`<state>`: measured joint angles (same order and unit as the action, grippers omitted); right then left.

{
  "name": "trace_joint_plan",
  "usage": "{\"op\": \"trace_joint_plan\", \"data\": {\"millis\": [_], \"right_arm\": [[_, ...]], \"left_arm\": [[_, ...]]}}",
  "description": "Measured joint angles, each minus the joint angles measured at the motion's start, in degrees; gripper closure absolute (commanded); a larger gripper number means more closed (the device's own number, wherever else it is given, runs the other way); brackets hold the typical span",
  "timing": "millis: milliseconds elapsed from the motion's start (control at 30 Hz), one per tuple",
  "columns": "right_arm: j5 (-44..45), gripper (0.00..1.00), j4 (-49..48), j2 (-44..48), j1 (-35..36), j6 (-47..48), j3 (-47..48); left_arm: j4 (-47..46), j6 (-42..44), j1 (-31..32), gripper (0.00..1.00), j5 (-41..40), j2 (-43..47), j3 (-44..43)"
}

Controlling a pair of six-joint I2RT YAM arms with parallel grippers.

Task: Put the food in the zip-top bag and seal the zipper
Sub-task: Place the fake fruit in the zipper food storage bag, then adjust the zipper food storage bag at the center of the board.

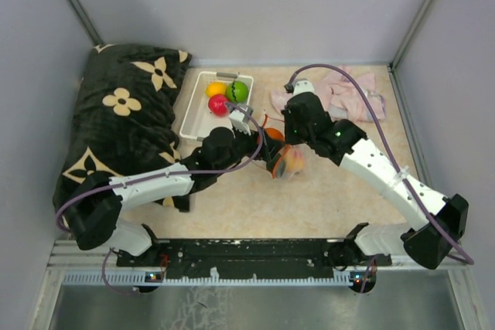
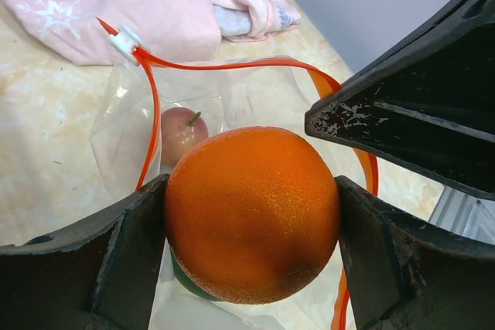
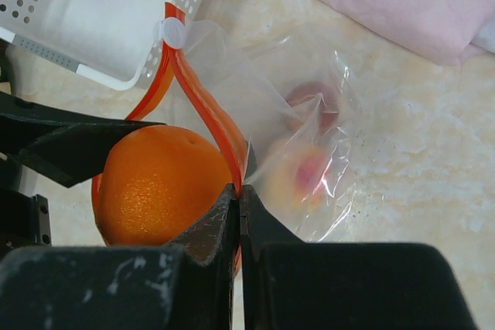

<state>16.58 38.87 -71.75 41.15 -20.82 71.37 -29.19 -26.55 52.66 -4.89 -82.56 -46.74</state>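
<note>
An orange (image 2: 251, 214) sits squeezed between the fingers of my left gripper (image 2: 251, 187), right over the open mouth of the clear zip-top bag (image 2: 124, 129). The red-orange zipper (image 2: 224, 65) loops round the mouth. My right gripper (image 3: 239, 191) is shut on the zipper strip (image 3: 205, 106) at the right side of the mouth and holds it up. Inside the bag lie a peach piece (image 3: 298, 175) and a reddish one (image 3: 313, 98); something green (image 2: 186, 284) shows under the orange. Yellow (image 1: 216, 88), green (image 1: 238, 91) and red (image 1: 219, 103) food lies in the white basket (image 1: 193, 113).
A pink cloth (image 1: 348, 90) lies crumpled at the back right, just behind the bag. A black flowered cushion (image 1: 124, 121) fills the left side beside the basket. Grey walls close in the table on three sides.
</note>
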Motion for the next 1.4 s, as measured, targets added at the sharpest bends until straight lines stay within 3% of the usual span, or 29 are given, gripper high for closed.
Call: {"op": "trace_joint_plan", "data": {"millis": [600,867,1100,1400], "right_arm": [[0.39,0.97,0.74,0.35,0.0,-0.35,0.0],[2.05,0.97,1.86,0.35,0.0,-0.44,0.0],[2.84,0.96,2.64,0.35,0.0,-0.44,0.2],[2.78,0.96,2.6,0.35,0.0,-1.07,0.44]], "left_arm": [[4.48,1.49,1.25,0.05,-1.99,-1.2,-3.28],[6.82,1.79,1.25,0.04,-1.97,1.16,-3.3],[13.92,1.55,1.25,0.05,-2.01,9.4,-3.28],[20.63,-1.25,1.27,0.13,-3.91,14.34,-0.02]]}}
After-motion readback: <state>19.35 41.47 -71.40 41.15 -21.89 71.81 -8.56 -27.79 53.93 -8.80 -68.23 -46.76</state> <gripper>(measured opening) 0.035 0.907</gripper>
